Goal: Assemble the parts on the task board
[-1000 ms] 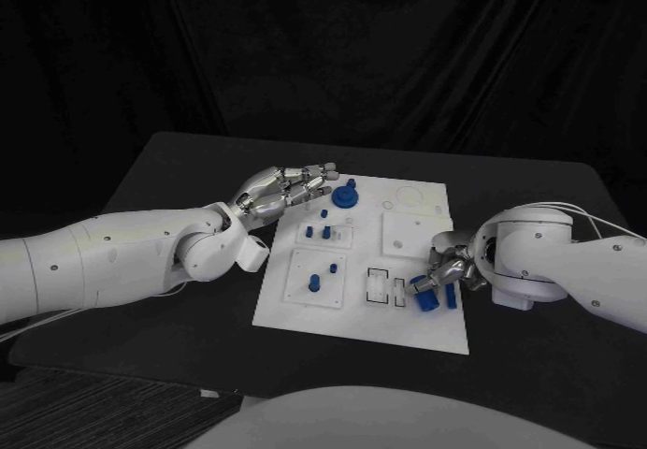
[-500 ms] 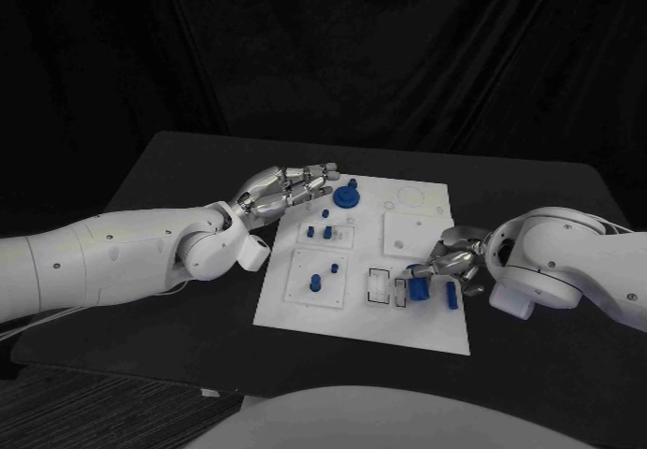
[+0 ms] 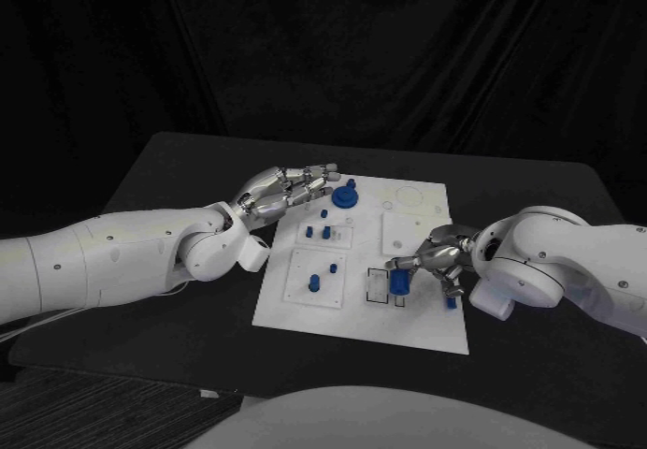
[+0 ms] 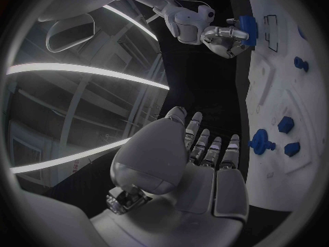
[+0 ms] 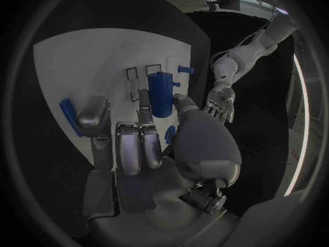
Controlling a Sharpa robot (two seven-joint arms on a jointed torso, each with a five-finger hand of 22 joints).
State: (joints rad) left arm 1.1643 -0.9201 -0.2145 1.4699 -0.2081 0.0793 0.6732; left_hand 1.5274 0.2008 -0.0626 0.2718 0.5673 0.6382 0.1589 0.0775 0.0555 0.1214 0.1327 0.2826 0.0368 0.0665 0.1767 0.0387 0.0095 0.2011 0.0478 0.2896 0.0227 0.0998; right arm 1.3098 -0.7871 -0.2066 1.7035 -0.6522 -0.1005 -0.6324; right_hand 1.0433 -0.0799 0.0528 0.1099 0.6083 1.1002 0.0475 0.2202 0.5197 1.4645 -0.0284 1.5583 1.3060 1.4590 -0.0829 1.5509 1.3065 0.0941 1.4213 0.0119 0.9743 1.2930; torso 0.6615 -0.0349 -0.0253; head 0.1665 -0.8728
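The black bench showed a strip of bare surface along its near edge in front of the white task board, with wider bare room to the left of the board and beyond it. Over the board's near right part the right hand reached in from the right, palm toward the board, its fingers closed around a blue cylinder held above two outlined rectangular slots. Partly hidden under that hand's fingers a narrow blue bar lay near the board's right edge. Toward the middle, small blue pegs stood in a square recess, with more blue pegs a little farther back. At the far left corner the left hand hovered beside the board's edge, holding nothing, its fingers extended side by side with small gaps, pointing toward a blue knobbed part close by. A black curtain hung behind the bench.
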